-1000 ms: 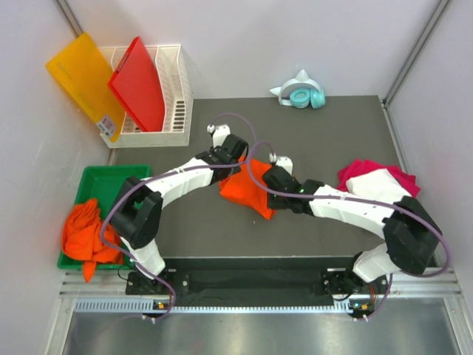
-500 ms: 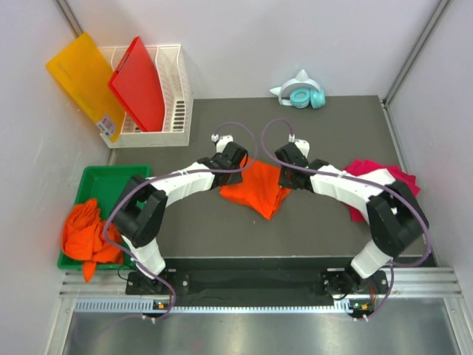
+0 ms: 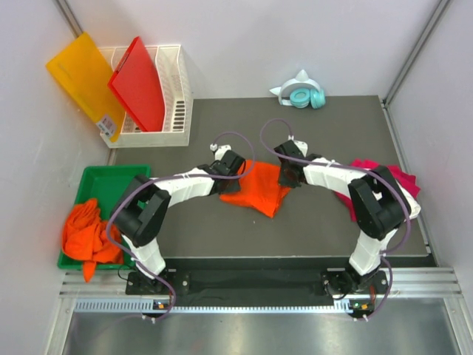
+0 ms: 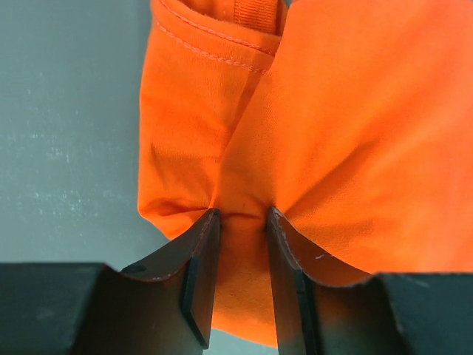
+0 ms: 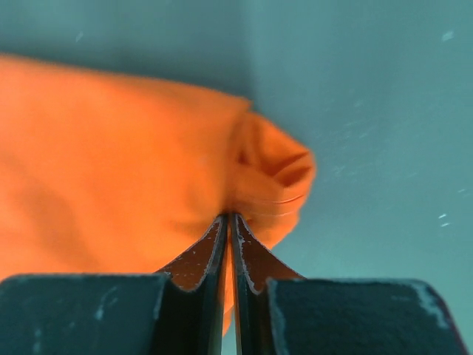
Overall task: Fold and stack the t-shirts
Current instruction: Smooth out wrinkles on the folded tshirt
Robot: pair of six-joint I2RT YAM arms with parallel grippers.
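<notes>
With left claw (image 4: 240, 222) gripping a bunched fold and right claw (image 5: 230, 222) pinching an edge of the orange t-shirt (image 3: 255, 189), spread evenly, low over the bench (image 3: 332, 133), without tugging.

Viewed from above, orange t-shirt (image 3: 255, 191) lay mid-mat (image 3: 295, 229). L gripper (image 3: 240, 171) at its 10 o'clock and R gripper (image 3: 283, 174) at 2 blocked those sides. Mat was bare at 6 and 12. Farther out: rack (image 3: 178, 111) at 10, headphones (image 3: 303, 96) at 1, magenta t-shirt (image 3: 362, 166) at 3, tray (image 3: 111, 174) at 8.
</notes>
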